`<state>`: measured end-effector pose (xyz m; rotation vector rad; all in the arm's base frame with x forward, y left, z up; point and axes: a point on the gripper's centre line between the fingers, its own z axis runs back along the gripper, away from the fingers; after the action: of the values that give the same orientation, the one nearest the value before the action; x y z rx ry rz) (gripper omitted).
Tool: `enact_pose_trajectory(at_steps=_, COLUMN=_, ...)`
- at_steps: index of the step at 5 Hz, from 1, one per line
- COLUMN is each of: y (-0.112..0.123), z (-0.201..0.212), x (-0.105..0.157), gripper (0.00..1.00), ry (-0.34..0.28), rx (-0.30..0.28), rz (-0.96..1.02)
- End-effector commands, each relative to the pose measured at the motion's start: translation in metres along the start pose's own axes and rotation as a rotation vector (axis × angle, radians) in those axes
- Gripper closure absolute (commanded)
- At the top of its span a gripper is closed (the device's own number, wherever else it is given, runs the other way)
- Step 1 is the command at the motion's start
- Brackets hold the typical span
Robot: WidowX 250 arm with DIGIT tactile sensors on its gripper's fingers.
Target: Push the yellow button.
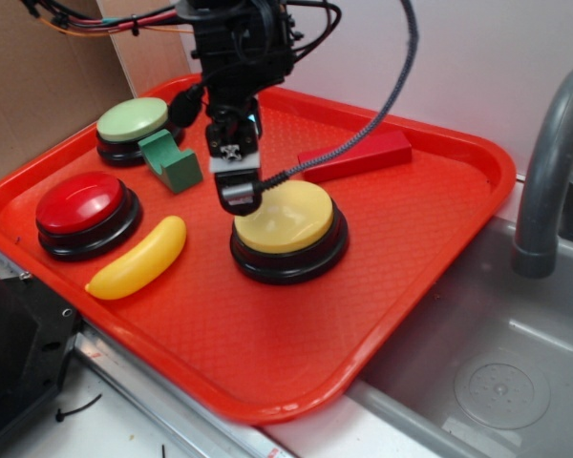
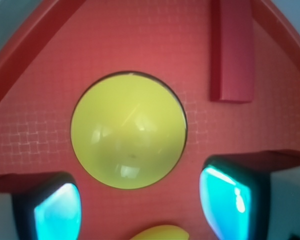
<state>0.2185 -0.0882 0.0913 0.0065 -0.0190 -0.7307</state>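
The arm (image 1: 234, 48) is built from matte black housings. A bundle of thin orange, red and black wires (image 1: 86, 19) runs along its upper left side. A thicker grey braided cable (image 1: 382, 105) loops down from the top right to the wrist. The gripper (image 1: 237, 186) carries a white plate with a small black-and-white marking and ends in a dark, glossy tip. In the wrist view, the fingers (image 2: 57, 212) have black rims around pads that appear glowing cyan.

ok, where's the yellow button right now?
Exterior view: the yellow button sits mid-tray, between the banana and the red block, directly under the gripper.
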Motion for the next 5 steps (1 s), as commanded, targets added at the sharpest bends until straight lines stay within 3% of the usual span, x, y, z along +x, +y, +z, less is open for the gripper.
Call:
enact_pose_trajectory(at_steps=1, y=-0.002, z=0.034, x=-0.002, gripper=0.00, ry=-0.025, rx=0.050, rz=0.026)
enact_pose_trajectory(at_steps=2, y=-0.001, z=0.043, x=-0.009, gripper=0.00, ry=0.019, rx=0.056, rz=0.049)
enact_pose_trajectory(at_steps=5, y=0.000, z=0.059, x=-0.026, gripper=0.00, ry=0.024, rx=0.056, rz=0.088)
